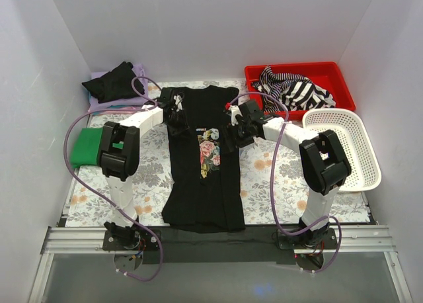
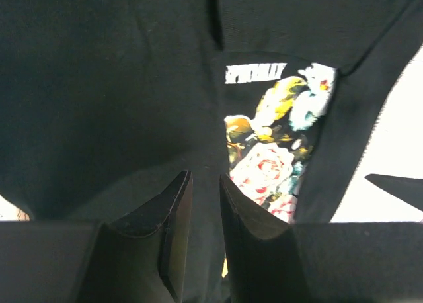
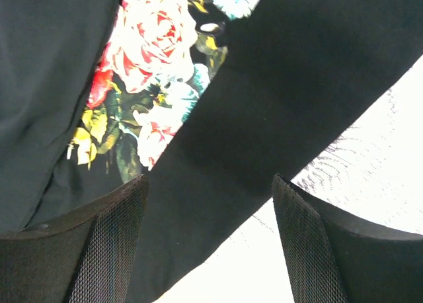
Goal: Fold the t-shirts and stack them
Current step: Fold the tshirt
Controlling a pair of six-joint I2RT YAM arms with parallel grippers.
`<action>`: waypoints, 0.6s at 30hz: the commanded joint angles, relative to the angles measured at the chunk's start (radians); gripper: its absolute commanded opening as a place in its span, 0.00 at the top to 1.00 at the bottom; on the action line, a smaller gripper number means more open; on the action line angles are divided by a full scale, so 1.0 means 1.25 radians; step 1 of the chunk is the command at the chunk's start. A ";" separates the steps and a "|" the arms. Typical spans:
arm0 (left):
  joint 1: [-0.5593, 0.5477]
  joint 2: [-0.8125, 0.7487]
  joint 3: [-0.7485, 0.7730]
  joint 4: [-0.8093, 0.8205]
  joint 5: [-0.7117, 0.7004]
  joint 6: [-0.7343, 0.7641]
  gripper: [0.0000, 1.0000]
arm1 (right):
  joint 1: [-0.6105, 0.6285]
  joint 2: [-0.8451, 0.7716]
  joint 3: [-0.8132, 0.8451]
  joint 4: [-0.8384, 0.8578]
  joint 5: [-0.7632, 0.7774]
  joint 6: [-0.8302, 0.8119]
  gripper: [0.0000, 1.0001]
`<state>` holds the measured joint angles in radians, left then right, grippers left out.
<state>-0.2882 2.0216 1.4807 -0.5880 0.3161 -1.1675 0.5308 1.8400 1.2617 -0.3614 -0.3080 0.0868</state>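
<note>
Black cloth fills the middle of my overhead feed: the black t-shirt [image 1: 198,190] with the floral print [image 1: 207,151] lies lengthwise on the floral table covering [image 1: 264,177], collar toward the far wall and hem near the arm bases. Both long sides are folded in over the chest, so only a narrow strip of the print shows.

My left gripper [image 2: 205,177] sits low over the left fold, just beside the print. Its fingers are drawn close with only a thin slit between them, and I cannot tell whether cloth is pinched there. My right gripper [image 3: 209,178] hangs over the right fold with its fingers spread wide, the shirt's folded edge lying below the gap.

At the far left corner a second black shirt [image 1: 114,78] sits crumpled on a lilac one [image 1: 106,103], and a green shirt [image 1: 82,147] lies at the left edge. A striped shirt [image 1: 294,88] sits in the red bin [image 1: 330,71], just beside the white mesh basket [image 1: 353,151].
</note>
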 commanded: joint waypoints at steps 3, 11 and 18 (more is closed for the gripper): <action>-0.006 0.012 0.012 0.000 -0.038 0.005 0.78 | 0.010 0.013 -0.004 0.047 0.024 0.001 0.20; -0.006 0.133 0.104 -0.069 -0.081 0.020 0.78 | 0.010 0.101 0.036 0.002 0.061 0.014 0.20; -0.005 0.276 0.321 -0.186 -0.156 0.059 0.79 | 0.010 0.205 0.145 -0.068 0.208 0.025 0.20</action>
<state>-0.2920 2.2803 1.8202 -0.7551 0.2546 -1.1461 0.5385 2.0048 1.3956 -0.3664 -0.2020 0.1104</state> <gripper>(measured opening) 0.214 0.796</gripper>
